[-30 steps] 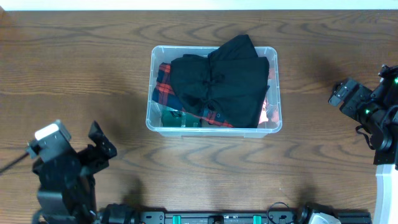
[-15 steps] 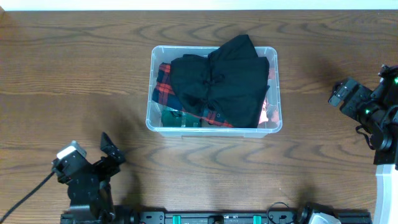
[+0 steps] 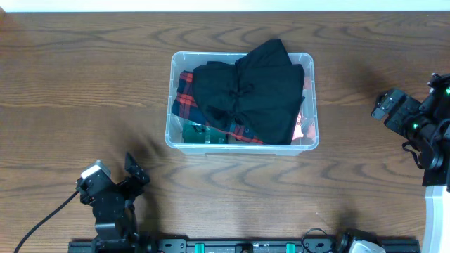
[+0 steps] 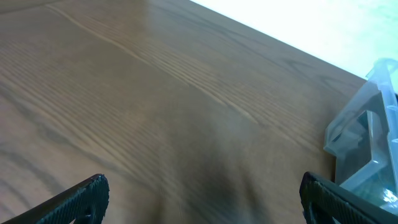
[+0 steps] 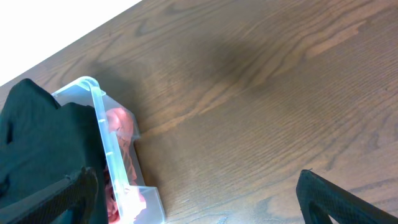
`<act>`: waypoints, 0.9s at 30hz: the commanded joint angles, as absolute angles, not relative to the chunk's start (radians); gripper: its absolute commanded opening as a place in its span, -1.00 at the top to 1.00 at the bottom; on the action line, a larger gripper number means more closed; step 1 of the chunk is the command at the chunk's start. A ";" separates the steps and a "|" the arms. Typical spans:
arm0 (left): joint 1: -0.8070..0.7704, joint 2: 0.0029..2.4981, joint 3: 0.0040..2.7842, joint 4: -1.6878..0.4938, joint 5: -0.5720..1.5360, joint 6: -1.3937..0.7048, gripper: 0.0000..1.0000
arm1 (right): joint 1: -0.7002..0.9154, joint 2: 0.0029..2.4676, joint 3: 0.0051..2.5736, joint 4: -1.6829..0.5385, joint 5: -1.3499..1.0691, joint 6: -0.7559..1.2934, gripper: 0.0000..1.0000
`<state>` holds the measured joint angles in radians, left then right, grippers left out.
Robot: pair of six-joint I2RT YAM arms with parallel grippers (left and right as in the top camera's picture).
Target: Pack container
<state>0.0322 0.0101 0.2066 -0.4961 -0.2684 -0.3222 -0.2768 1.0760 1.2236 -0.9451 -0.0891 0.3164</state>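
container (image 3: 169,133) lies well apart from left gripper (image 4: 202,193) and right gripper (image 5: 196,193); both spread wide

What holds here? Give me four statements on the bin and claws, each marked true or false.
1. A black garment tops the bin. True.
2. The left claw grips cloth. False: it is open and empty above the table.
3. The right claw is inside the bin. False: it is open, off to the bin's side.
4. Red plaid cloth shows beneath the garment. True.
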 commanded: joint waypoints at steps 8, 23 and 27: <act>0.038 0.002 0.098 -0.315 -0.273 -0.335 -0.96 | -0.281 1.073 1.230 -0.944 -0.082 0.298 -0.99; 0.038 0.004 0.098 -0.315 -0.273 -0.335 -0.96 | -0.281 1.074 1.230 -0.944 -0.082 0.298 -0.98; 0.038 0.004 0.098 -0.315 -0.273 -0.335 -0.96 | -0.281 1.073 1.230 -0.944 -0.082 0.298 -0.99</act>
<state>0.0322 0.0101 0.1219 -0.3157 -0.2680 -0.3264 -0.2768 1.0760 1.2236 -0.9451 -0.0891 0.3164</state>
